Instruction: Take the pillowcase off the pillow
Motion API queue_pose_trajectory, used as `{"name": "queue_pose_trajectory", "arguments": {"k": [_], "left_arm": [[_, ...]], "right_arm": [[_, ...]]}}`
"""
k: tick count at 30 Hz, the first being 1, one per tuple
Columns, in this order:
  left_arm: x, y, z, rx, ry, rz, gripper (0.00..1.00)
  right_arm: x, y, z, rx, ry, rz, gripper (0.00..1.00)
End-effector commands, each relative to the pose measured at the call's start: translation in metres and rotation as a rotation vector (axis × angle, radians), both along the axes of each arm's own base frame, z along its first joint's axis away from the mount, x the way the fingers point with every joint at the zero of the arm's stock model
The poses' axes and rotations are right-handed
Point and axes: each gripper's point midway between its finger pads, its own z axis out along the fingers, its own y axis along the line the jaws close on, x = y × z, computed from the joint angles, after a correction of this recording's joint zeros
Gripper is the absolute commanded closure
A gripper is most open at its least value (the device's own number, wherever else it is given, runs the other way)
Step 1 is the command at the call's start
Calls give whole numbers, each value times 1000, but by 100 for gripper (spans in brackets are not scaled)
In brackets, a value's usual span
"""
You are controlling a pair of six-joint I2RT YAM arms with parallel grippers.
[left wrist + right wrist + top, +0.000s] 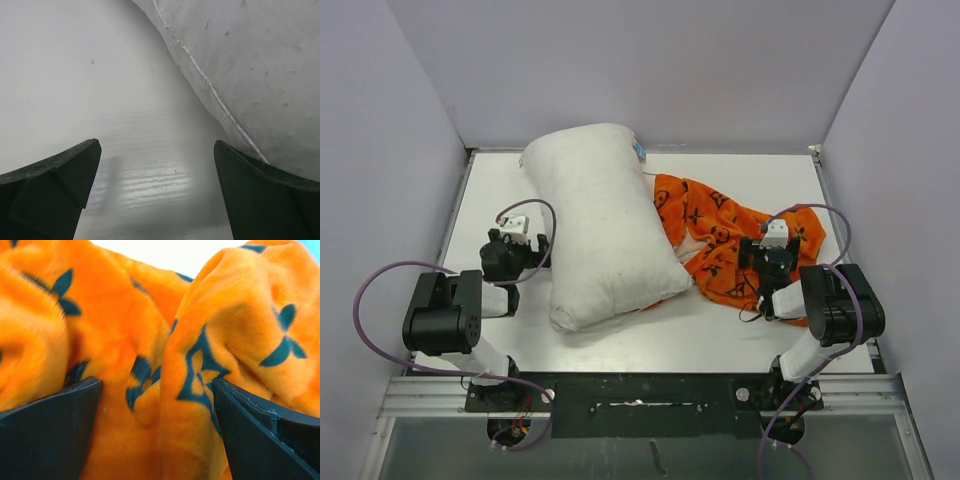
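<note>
Left wrist view, closest in: the left gripper [156, 146] sits low over the bare table [75, 75], jaws spread wide with nothing in the gap. The pillow [260, 65] bulges in just beside the right-hand jaw, seam showing. That reads to me as a standby spot, parked alongside the cushion rather than taking hold of it.

Over to the right wrist view: the right gripper [156, 384] is spread just as wide, and a thick fold of the pillowcase [125, 340] swells up between the jaws. The fabric is in the gap but the jaws are not closed on it, so by my reading it has no hold.

Up top, the pillow lies diagonally across the middle of the table. It is plain white along its whole visible length, with a small tag [640, 151] at its far corner. The pillowcase lies crumpled to its right, its left edge touching the pillow's flank and possibly tucked under; I can't tell.

My call: the cover looks off. A pinch and a drag rightward would separate the 2 cleanly.
</note>
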Motion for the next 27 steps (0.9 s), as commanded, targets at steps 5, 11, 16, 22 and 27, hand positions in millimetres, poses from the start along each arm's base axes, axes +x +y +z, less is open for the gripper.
{"name": "queue_pose_trajectory", "arguments": {"k": [5,11,16,22,27], "left_arm": [[6,6,4,24,-9,44,2],[6,6,4,26,-10,43,2],[7,6,3,28,-5,44,2],[8,6,1,32,5,43,2],[6,6,3,32,-6,46,2]], "right_arm": [[29,4,19,31,-12,25,2],[29,5,19,32,-14,26,2],[29,5,19,29,-13,26,2],[30,4,20,28,-14,25,2],[29,5,20,28,-14,25,2]]}}
